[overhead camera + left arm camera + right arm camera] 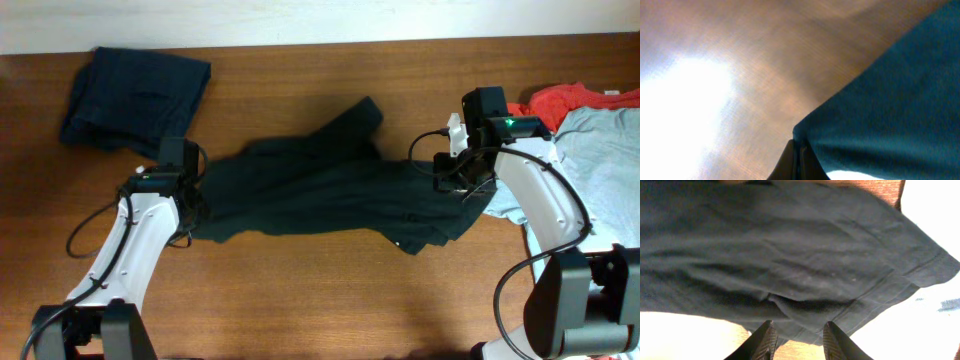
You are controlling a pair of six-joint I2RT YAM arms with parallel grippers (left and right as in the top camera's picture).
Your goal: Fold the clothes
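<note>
A black T-shirt [320, 180] lies stretched across the middle of the table, wrinkled, with one sleeve pointing to the back. My left gripper [190, 195] is at its left end. In the left wrist view the jaws [796, 150] are pressed together on a corner of the dark cloth [890, 110]. My right gripper [462, 185] hovers at the shirt's right end. Its fingers [767, 335] stand apart just short of the hem [850, 320], with nothing between them.
A folded dark navy shirt [135, 95] lies at the back left. At the right edge a light blue-grey shirt [600, 150] lies with a red-orange one [570, 100] behind it. Bare wooden table [300, 290] runs along the front.
</note>
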